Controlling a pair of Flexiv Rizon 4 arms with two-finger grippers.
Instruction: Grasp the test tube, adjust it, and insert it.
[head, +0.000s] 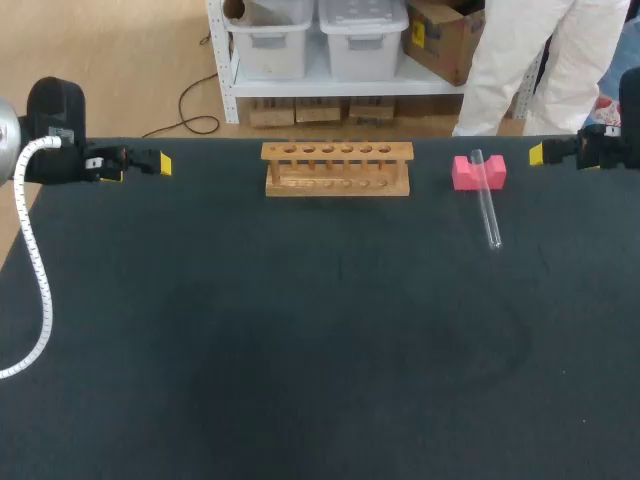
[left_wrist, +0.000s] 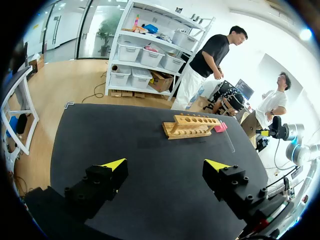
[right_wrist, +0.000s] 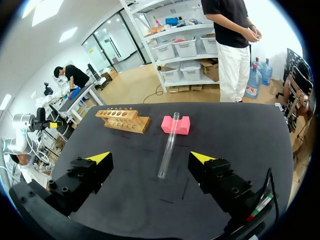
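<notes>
A clear glass test tube (head: 487, 208) lies at the back right of the dark table, one end propped on a pink block (head: 478, 172). In the right wrist view the test tube (right_wrist: 168, 144) lies ahead of my open right gripper (right_wrist: 150, 157), well clear of its fingers, with the pink block (right_wrist: 176, 125) at its far end. A wooden rack (head: 337, 168) with a row of holes stands at the back middle. My left gripper (left_wrist: 165, 164) hangs open and empty at the table's far left edge, far from the wooden rack (left_wrist: 191, 126). In the head view, the right gripper (head: 541, 153) is at the far right edge.
The table (head: 300, 350) is covered with a dark cloth. A white cable (head: 35, 270) hangs from my left arm along the left edge.
</notes>
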